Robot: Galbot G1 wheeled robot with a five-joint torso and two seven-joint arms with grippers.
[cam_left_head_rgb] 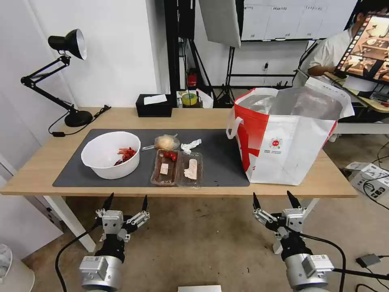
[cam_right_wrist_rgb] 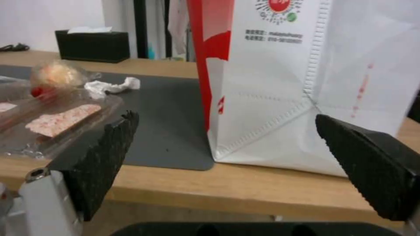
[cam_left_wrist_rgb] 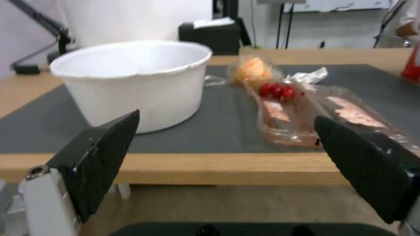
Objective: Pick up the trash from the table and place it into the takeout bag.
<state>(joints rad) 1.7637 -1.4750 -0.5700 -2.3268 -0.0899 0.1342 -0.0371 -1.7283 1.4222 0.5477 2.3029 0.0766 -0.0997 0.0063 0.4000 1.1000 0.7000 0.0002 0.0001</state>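
Left gripper (cam_left_head_rgb: 126, 199) and right gripper (cam_left_head_rgb: 275, 196) hang wide apart below the table's (cam_left_head_rgb: 36, 162) front edge, holding nothing.

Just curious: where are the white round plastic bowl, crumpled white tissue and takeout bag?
White round plastic bowl (cam_left_head_rgb: 106, 170): head view, outer wall.
Crumpled white tissue (cam_left_head_rgb: 191, 145): head view, middle.
White-and-red takeout bag (cam_left_head_rgb: 298, 158): head view, white front panel.

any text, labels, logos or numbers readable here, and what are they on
None can be read for certain.
Takeout bag, round red logo: characters inside too blurred to read.
Two small printed lines under that logo: look like a web address and a phone number, too blurred to quote.
Black tissue box, white bowl, clear food tray: no print visible.
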